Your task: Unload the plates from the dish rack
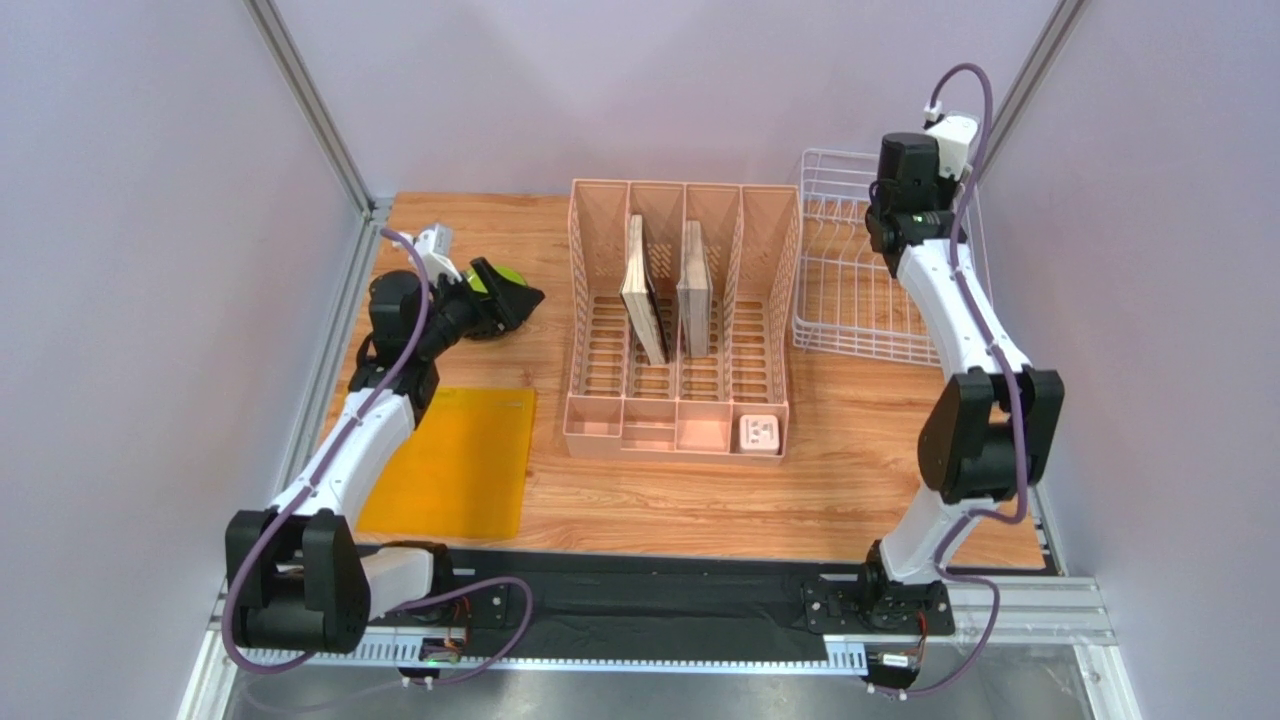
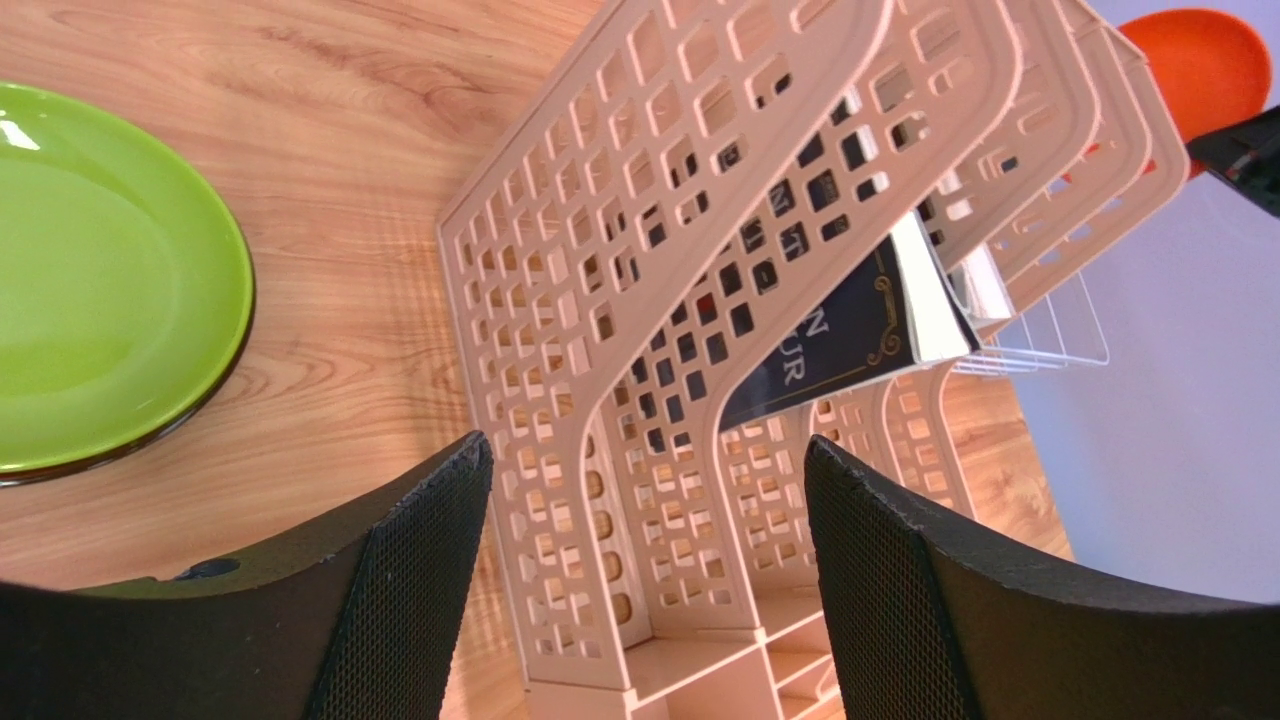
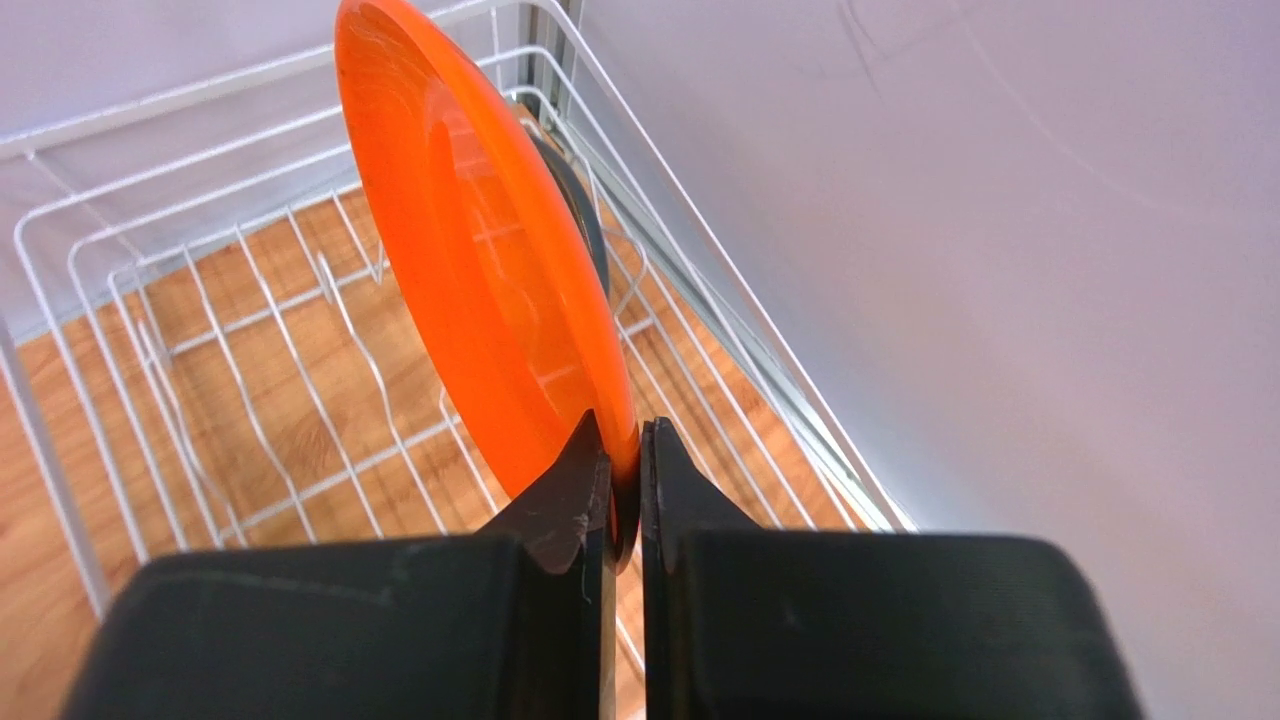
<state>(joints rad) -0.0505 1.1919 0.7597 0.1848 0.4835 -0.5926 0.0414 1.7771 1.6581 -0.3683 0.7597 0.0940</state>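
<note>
The right claw (image 3: 616,450) is pinched shut on the rim of the orange plate (image 3: 481,255), its two black fingers squeezed to a thin gap with the plate's edge between them. The plate stands on edge, slightly tilted, over the wire floor of the dish rack (image 1: 849,285), which sits at the far right corner of the counter (image 1: 842,465) against the wall. Whether the plate touches the rack's tines cannot be told. Just behind the orange plate a dark rim (image 3: 579,195) shows, close against it, too hidden to identify further. From the left wrist view the orange plate also shows as a rounded patch above the top of the pink organizer (image 2: 676,300). The left claw (image 2: 646,450) stands wide and holds nothing, its mesh-faced fingers (image 2: 421,570) well apart above the wood. It hangs at the far left of the counter, near the lime green plate (image 2: 105,270), which lies flat on the counter. The pink organizer stands in the middle of the counter between the green plate and the rack, with two upright books (image 1: 669,293) in its slots and a small white object (image 1: 759,432) in its front right compartment. A yellow mat (image 1: 451,458) lies flat on the near left of the counter, apart from the green plate.
</note>
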